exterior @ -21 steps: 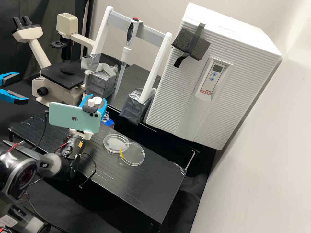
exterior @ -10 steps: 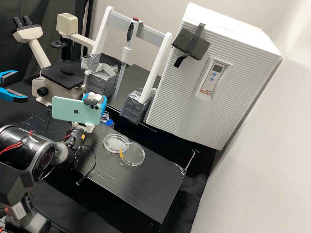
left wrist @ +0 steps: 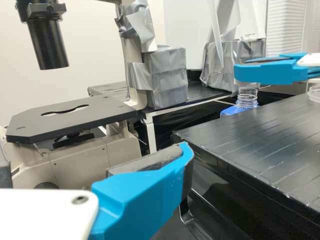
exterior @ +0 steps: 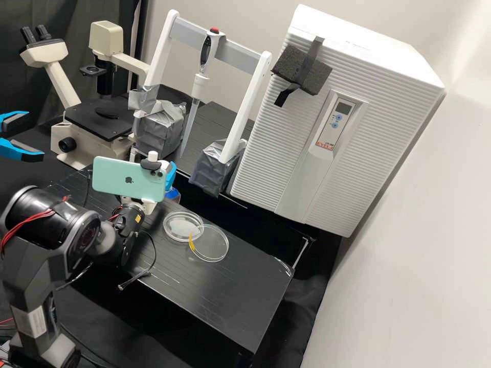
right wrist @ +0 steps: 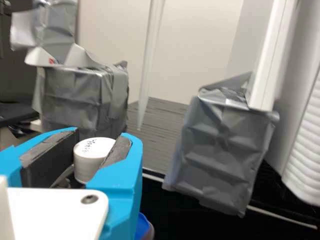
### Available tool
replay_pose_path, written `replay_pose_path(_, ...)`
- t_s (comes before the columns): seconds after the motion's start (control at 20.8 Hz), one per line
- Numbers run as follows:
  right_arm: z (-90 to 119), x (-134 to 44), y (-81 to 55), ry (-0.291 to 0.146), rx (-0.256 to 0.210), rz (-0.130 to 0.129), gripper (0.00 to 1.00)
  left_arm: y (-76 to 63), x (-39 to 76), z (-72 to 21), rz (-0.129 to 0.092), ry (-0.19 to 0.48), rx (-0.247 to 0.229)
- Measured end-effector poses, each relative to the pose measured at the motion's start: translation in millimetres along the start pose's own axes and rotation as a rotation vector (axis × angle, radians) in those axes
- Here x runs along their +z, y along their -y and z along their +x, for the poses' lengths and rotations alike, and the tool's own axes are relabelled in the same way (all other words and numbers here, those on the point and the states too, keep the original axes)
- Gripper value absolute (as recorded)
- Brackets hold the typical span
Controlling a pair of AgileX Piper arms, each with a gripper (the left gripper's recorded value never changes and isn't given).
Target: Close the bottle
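Bright, even room light; pale sheen streaks the black bench point(exterior: 230, 286), shadows soft.

We glimpse a blue sliver of the bottle point(exterior: 174, 194) behind the mint phone point(exterior: 128, 179). The high view's edge crops the left fingers point(exterior: 20, 150). In the left wrist view, the counter point(left wrist: 260, 145) hides the bottle's base.

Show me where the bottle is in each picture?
High view: bottle, a blue bit beside the green phone.
Left wrist view: behind the black platform's edge, neck open.
Right wrist view: probably the dark blue curve under the right tool holding the white cap.
Shared landmark: the grey-taped block.
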Motion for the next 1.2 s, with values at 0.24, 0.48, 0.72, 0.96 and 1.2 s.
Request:
replay_pose_path(0.24,2.6,6.7,4.2,0.027,-0.013,-0.004,0.00,0.0,0.0,0.0,0.000,0.000,0.000)
replay_pose_path(0.48,6.7,10.4,2.5,0.040,-0.004,-0.006,0.00,0.0,0.0,0.0,0.000,0.000,0.000)
replay_pose_path(0.72,6.9,11.7,2.9,0.044,-0.005,-0.009,0.00,0.1,1.1,0.7,-0.001,0.005,0.000)
replay_pose_path(0.96,7.4,12.4,3.8,0.042,-0.003,-0.008,0.00,-0.2,1.1,1.0,-0.003,0.003,0.003)
replay_pose_path(1.2,5.4,12.9,5.0,0.045,-0.008,-0.007,0.00,-2.9,0.7,4.4,0.005,0.012,0.010)
